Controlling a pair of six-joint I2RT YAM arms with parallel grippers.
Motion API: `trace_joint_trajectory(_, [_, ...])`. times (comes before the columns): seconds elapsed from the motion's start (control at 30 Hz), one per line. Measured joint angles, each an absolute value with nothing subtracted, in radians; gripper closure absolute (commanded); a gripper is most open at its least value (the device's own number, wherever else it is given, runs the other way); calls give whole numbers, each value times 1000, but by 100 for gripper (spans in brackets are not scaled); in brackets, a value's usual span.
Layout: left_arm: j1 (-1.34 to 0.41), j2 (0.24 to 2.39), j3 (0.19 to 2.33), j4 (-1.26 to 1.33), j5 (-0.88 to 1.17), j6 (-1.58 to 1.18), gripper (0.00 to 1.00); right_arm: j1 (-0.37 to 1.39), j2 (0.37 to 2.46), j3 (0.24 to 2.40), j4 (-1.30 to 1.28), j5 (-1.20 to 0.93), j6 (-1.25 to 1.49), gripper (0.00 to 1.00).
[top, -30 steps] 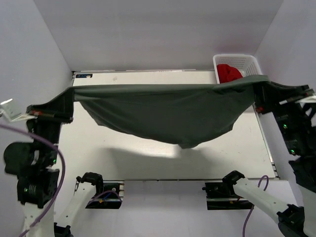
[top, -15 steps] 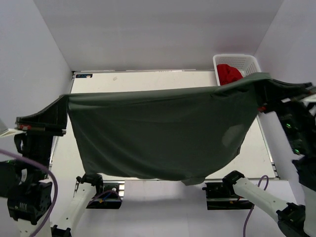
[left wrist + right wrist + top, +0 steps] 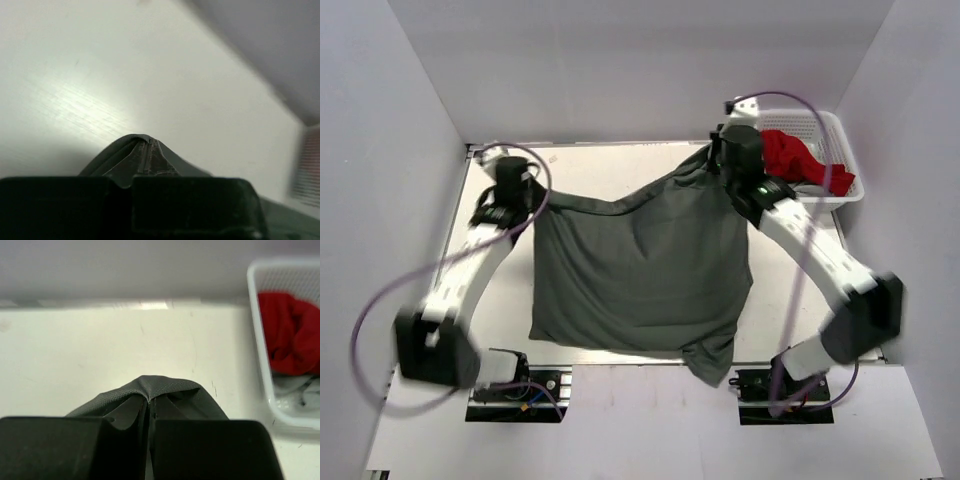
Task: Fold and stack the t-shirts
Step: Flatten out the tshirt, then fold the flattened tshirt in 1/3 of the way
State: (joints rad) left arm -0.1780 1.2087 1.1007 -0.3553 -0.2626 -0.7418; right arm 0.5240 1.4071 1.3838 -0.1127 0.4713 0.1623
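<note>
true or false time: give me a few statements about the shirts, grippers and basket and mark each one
1. The left gripper and right gripper are each shut on the grey shirt. True.
2. The red shirt lies flat on the table. False: it is bunched in the basket.
3. The grey shirt is folded into a neat square. False: it lies spread open and wrinkled on the table.
4. The basket stands at the table's far right corner. True.
</note>
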Motion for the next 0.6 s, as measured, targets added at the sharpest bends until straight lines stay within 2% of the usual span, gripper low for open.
trace_joint_trajectory(0.13, [-150,1560,1119,-346,-275,-768,100,440,1651,1390,-83,419,203,100])
trace_joint_trajectory(0.3, [-105,1887,1268,-354,-265,-787,100,345,1943,1481,-35,307,247,100])
trace_joint_trajectory(0.4, [-77,1994,1362,-348,-241,-790,100,310,2037,1492,-12,236,257,100])
trace_joint_trajectory(0.6, [-40,2028,1413,-303,-175,-777,100,269,2074,1533,6,126,260,100])
